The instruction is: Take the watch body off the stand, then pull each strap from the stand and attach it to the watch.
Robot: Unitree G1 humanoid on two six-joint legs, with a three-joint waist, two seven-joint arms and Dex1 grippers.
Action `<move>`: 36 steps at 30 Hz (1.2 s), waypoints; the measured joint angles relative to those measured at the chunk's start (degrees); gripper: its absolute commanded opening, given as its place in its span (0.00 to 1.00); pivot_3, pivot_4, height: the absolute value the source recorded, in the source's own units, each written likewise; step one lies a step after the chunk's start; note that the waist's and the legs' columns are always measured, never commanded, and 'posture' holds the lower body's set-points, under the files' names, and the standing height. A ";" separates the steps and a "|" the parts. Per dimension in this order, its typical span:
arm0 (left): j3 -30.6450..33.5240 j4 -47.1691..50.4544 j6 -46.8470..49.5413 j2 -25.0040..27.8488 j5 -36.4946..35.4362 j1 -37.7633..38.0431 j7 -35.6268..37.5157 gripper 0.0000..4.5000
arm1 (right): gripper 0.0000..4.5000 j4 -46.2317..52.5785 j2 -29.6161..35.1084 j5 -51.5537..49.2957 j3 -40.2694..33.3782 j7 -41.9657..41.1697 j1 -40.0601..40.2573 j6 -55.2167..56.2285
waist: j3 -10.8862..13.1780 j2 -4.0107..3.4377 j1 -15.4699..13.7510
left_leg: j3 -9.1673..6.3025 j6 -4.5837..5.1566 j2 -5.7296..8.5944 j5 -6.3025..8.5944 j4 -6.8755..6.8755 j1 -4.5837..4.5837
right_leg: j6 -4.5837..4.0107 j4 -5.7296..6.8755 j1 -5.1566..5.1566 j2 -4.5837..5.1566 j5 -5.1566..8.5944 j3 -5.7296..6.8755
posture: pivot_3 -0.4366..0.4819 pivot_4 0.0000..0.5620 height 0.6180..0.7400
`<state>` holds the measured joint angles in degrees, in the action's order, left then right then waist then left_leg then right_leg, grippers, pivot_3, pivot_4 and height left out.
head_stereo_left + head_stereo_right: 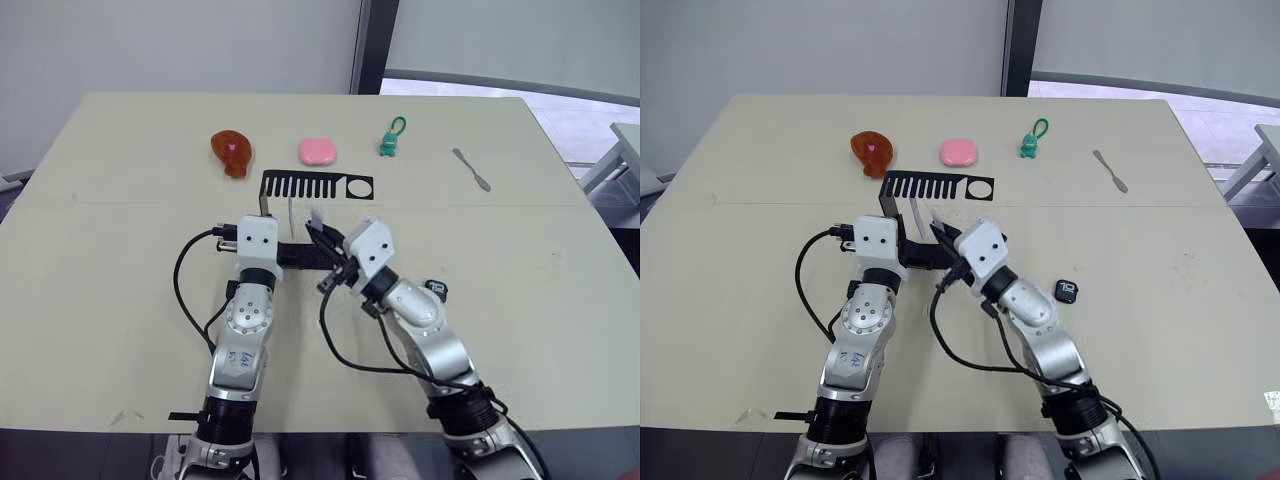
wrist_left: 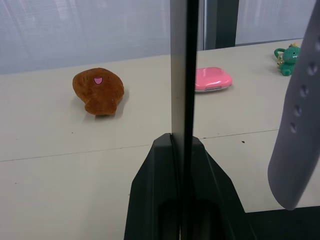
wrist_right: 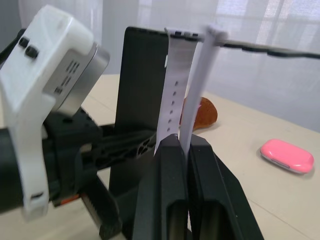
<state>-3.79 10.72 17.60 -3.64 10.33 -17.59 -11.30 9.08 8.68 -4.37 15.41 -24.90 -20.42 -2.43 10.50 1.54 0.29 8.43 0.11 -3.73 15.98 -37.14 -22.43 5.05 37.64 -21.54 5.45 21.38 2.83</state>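
The black stand (image 1: 315, 186) stands mid-table with its comb-slotted bar on top. My left gripper (image 2: 182, 145) is shut on the stand's thin upright (image 2: 179, 75). Of two pale straps, a holed one (image 3: 175, 85) hangs from the bar and the second is off it (image 3: 201, 85). That second strap runs down between the fingers of my right gripper (image 3: 185, 142), which is shut on it just under the bar (image 1: 325, 240). The small black watch body (image 1: 1067, 291) lies on the table to the right of my right arm, apart from both grippers.
Along the far side of the table (image 1: 100, 300) lie a brown plush toy (image 1: 231, 152), a pink case (image 1: 317, 151), a green keychain figure (image 1: 391, 140) and a grey metal tool (image 1: 471, 168). Black cables loop beside both wrists.
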 measured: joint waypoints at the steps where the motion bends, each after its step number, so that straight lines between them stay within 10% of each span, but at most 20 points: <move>1: 0.05 0.00 0.00 0.00 0.00 0.01 0.00 0.00 | 0.00 0.56 0.84 -0.43 -0.24 -0.66 0.75 0.00 | 0.00 0.00 -0.01 | 0.00 0.00 0.00 0.00 0.00 0.00 | 0.00 0.00 0.00 0.00 0.00 0.00 | 0.48 0.27 1.00; 6: 0.16 0.77 0.65 0.00 -1.48 1.11 1.52 0.22 | 0.00 2.76 4.46 -3.03 -2.01 -3.72 3.59 -0.12 | 0.00 0.00 -0.01 | 0.00 0.00 0.00 0.00 0.01 0.01 | 0.00 -0.01 0.01 0.00 0.00 0.00 | 0.48 0.27 1.00; 13: 0.17 5.31 4.01 0.37 -3.89 5.67 5.06 1.00 | 0.00 3.00 9.95 -8.17 -5.98 -9.31 3.95 -0.51 | 0.03 0.03 0.05 | -0.01 0.01 -0.01 0.00 0.02 0.01 | 0.00 -0.02 0.01 -0.01 0.00 0.00 | 0.48 0.27 1.00; 25: 5.71 21.25 0.66 11.78 -22.28 22.58 26.68 1.00 | 0.00 3.02 18.88 -21.59 -12.06 -22.54 3.83 -7.20 | 0.04 0.01 0.49 | -0.04 0.02 -0.05 0.03 0.11 0.06 | -0.07 -0.07 0.04 0.00 0.03 0.01 | 0.48 0.27 1.00; 36: 26.35 17.34 15.13 39.87 -63.23 19.80 54.68 1.00 | 0.00 8.61 22.74 -40.71 -14.49 -28.49 1.02 -27.02 | 0.09 -0.05 1.33 | -0.16 0.07 -0.03 0.10 0.13 0.03 | -0.14 -0.10 0.08 0.06 0.06 0.06 | 0.48 0.27 1.00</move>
<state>22.57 28.05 32.73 36.23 -52.90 2.22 43.38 17.69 31.42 -45.08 0.92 -53.39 -19.39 -29.45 10.58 1.49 1.62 8.27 0.18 -3.76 16.08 -37.01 -22.39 4.90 37.54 -21.46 5.51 21.45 2.89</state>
